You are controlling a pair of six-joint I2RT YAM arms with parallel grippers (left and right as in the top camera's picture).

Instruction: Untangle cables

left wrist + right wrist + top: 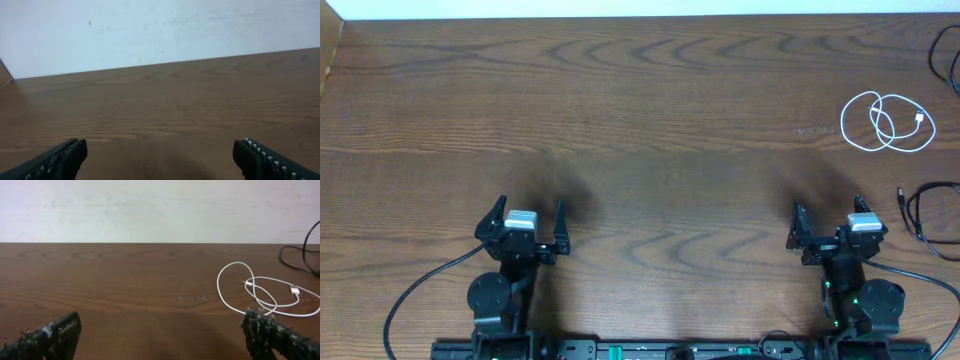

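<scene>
While the left claw [530, 208] and right claw [828, 214] rest open and empty near the robot, the white cable [887, 122] lies coiled far right on the tabletop [640, 120], and the black cable [916, 218] lies nearer, at the right edge. Pulling one strand through overlapping loops could tighten a knot.

Two cables (white [918, 119], black [912, 212]), two end effectors [530, 208] [829, 208]
</scene>
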